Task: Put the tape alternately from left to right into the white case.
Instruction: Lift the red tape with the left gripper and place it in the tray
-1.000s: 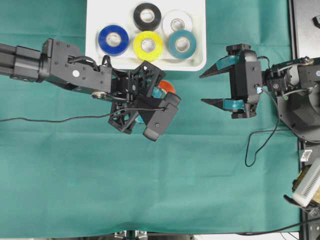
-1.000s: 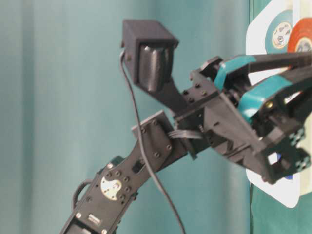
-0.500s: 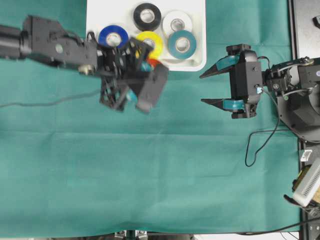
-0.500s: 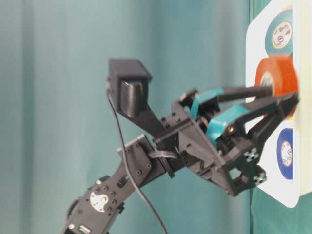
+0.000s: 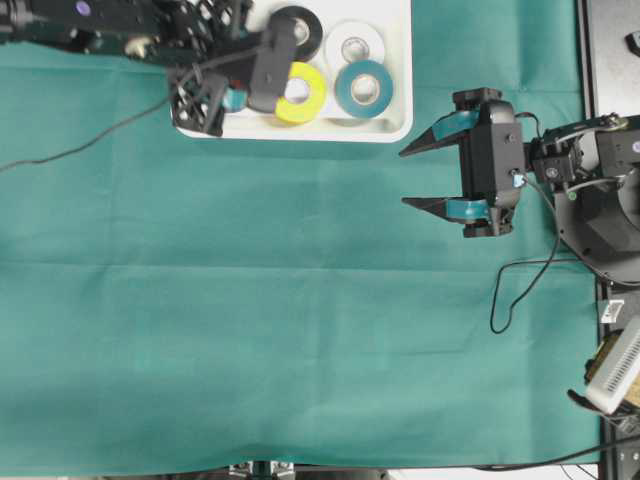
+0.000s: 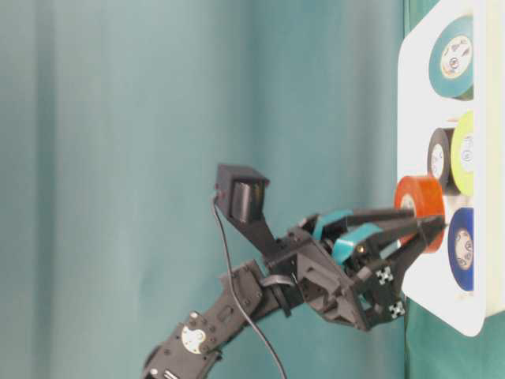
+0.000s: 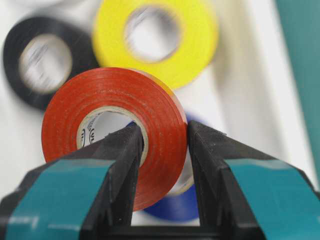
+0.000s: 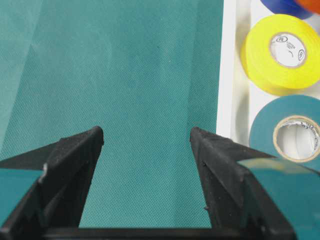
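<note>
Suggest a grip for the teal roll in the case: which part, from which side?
Take the teal roll by its wall from above, one finger in the core, one outside. It lies flat with the hole up; the white roll and yellow roll crowd its outside.

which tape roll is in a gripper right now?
The red roll, pinched through its core wall by the left gripper above the white case; the others lie flat inside.

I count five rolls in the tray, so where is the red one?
The red roll is pinched in the left gripper, held over the white tray's left part, above the blue roll and beside the yellow roll.
</note>
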{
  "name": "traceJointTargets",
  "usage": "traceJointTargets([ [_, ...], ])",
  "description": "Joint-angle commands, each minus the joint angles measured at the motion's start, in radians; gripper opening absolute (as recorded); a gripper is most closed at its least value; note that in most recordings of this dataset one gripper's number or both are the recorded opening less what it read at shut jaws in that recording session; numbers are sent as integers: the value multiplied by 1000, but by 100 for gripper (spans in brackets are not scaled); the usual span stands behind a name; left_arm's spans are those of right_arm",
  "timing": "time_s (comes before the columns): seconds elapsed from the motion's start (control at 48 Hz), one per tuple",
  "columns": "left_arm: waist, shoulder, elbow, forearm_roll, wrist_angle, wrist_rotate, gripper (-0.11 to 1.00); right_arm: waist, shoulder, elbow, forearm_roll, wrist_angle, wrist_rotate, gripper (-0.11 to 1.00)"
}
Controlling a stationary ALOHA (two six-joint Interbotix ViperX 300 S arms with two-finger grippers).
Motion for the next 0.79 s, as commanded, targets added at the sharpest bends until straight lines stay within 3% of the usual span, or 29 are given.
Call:
traceJointTargets([
  [0.0, 32, -46, 0, 2, -23, 2, -3, 2, -8, -6, 3, -8, 0, 74],
  [0.292, 117, -51, 25, 2, -58, 6, -3, 2, -8, -8, 3, -8, 0, 74],
  [0.771, 121, -51, 29, 2, -58, 26, -2, 2, -8, -11, 3, -8, -2, 74],
])
